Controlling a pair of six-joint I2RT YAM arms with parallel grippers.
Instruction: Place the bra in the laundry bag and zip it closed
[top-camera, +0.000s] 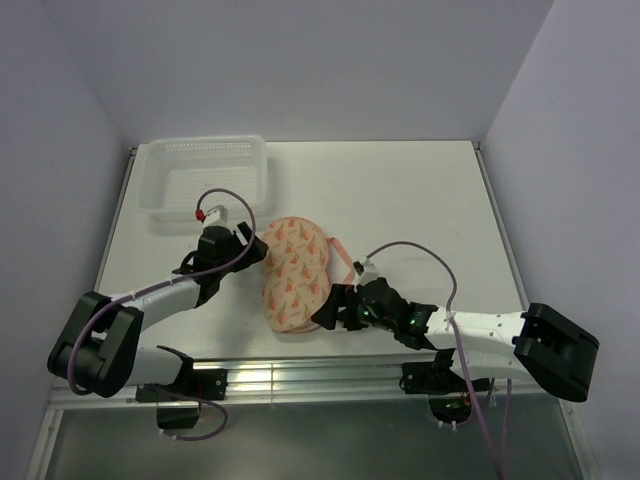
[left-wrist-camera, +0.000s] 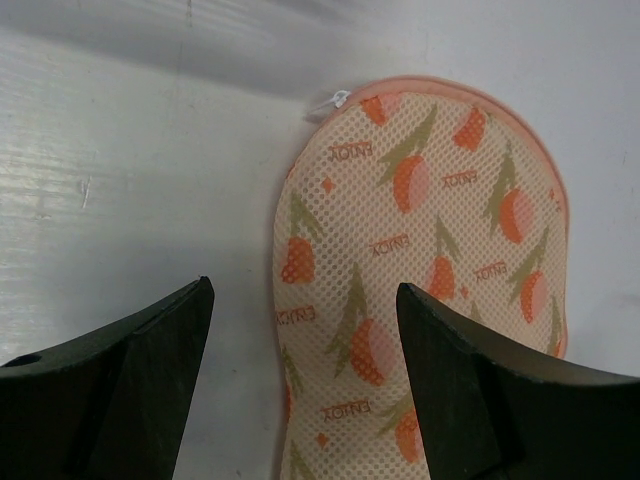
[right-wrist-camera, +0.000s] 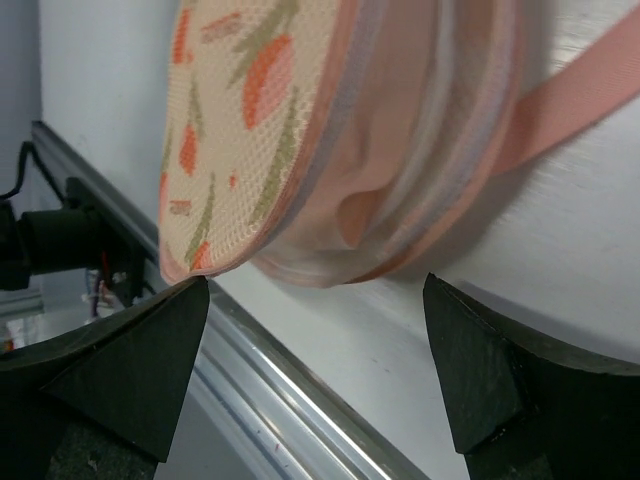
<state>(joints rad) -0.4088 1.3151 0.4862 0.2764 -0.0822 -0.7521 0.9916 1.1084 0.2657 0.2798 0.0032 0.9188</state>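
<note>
From above, the laundry bag (top-camera: 293, 272) lies closed-looking on the table (top-camera: 420, 200), printed side up, between the two arms. The left gripper (top-camera: 247, 244) is just beside the bag's left edge and the right gripper (top-camera: 326, 314) is at its near right end. Both are too dark and small here to tell how their jaws stand. A pink loop (top-camera: 341, 256) sticks out on the right, and a white lattice basket (top-camera: 205, 178) stands close by at the back left.

In the left wrist view, the claw is spread wide. One finger (left-wrist-camera: 130, 385) is over bare table and the other (left-wrist-camera: 490, 395) covers part of the bag's mesh, which runs off the bottom of the picture. Contact cannot be judged. The word "ENJOY" repeats in small brown letters, upside down here. A tiny white tag (left-wrist-camera: 332, 100) sits at the rim.

In the right wrist view, the fingers (right-wrist-camera: 130, 375) are spread, flanking the bag's near end without gripping it. Between the two pink rims, the bra (right-wrist-camera: 372, 205) shows only as a fold of plain pale pink fabric. The rest is hidden inside. The picture is blurred, so the zipper's teeth cannot be made out.
</note>
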